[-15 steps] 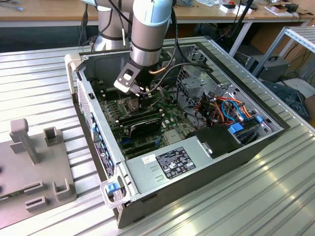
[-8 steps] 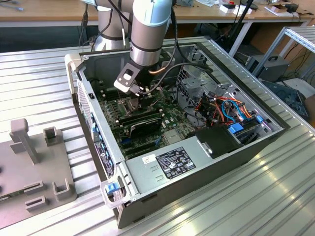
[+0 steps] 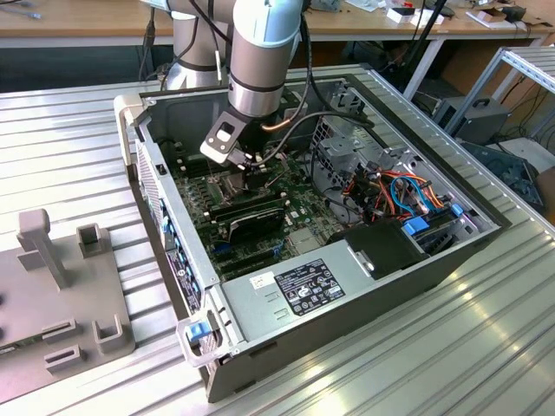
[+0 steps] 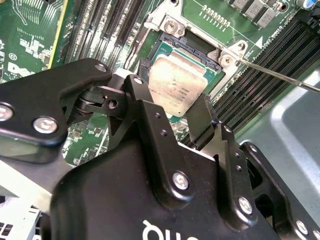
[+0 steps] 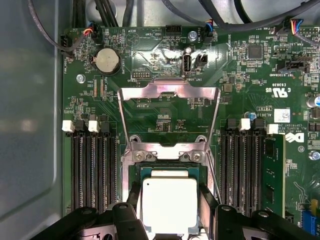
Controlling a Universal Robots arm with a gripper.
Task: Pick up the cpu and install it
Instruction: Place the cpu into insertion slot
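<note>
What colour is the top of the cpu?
Dull silver-grey, plain apart from faint print. The cpu shows best in the first wrist view.

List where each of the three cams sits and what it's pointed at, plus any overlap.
Exterior view: off the arm, raised outside the open computer case, looking down slantwise into it; the arm reaches in.
First wrist view: on the wrist, square-on to the motherboard; the gripper shows, shut on the cpu.
Second wrist view: on the wrist, slanting past the gripper's body toward the socket.
Shared: both wrist views show the cpu between the fingers, by the open socket frame.
</note>
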